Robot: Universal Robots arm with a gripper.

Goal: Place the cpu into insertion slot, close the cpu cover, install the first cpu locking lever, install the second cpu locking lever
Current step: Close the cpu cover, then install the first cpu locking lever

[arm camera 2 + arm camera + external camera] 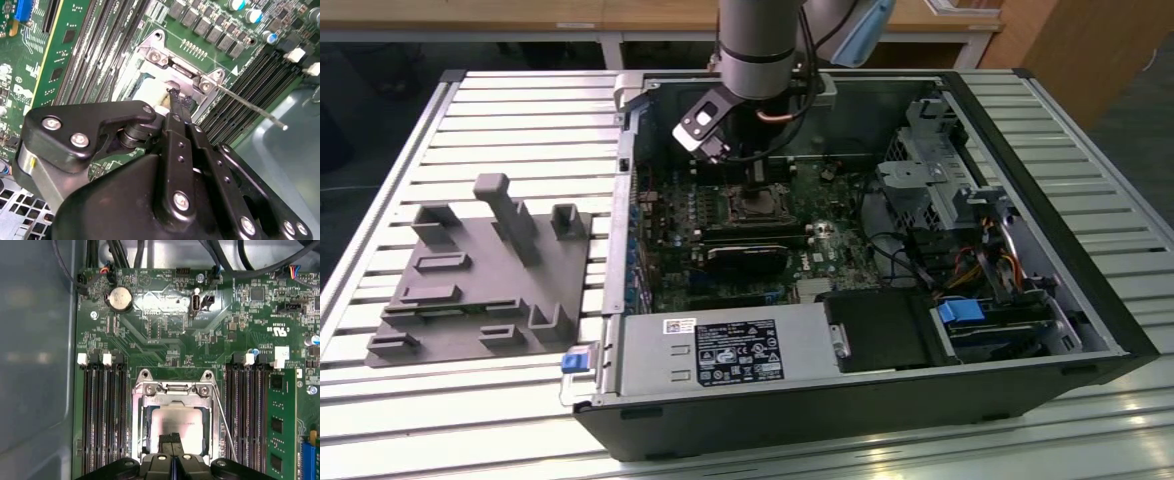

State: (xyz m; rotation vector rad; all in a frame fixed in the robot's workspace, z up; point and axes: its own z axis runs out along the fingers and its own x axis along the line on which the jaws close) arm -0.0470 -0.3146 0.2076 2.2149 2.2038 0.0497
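Exterior view first: grey arm (758, 40) hanging straight down from the top edge into an open black PC case (854, 420) lying on its side on a slatted metal table (520, 110), gripper (751, 180) aimed down at the green motherboard (834, 235), right over the insertion slot (754, 207). Fingers pressed together in both wrist views, black tips meeting in a thin seam, gripper (171, 439) poised over one edge of the cpu (177, 422); actual contact with the chip face impossible to call. Cpu lying flat inside the insertion slot (136, 415), pale silvery face up, metal rim all around it. Same chip as a whitish patch just past the gripper (175, 97) in the second wrist view. Thin locking lever (224, 425) slanting along one side of the slot, and in the second wrist view that locking lever (250, 107) sticking out free over the black memory slots (245, 95). Inside the case, besides the board: silver power supply (720, 350) with a label at the near end, black block (747, 258) between it and the slot, drive cage (947, 170) and cable bundle (974, 265) at the exterior view's right. Out on the table at the exterior view's left, just beside the case, grey tray (467, 300) with upright blocks and posts
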